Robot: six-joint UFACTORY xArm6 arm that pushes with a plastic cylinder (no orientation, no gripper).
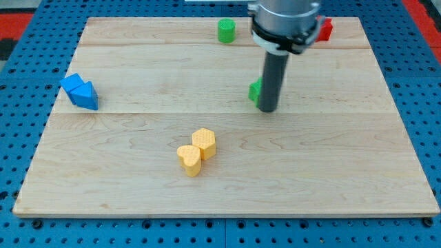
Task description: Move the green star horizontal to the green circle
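My tip holds nothing and touches the right side of the green star, mid-board. The green circle sits near the wooden board's top edge, with bare wood between them.

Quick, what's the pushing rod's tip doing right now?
My tip: no gripper, holds nothing; it sits at the right side of the mostly hidden green star block, apparently touching.
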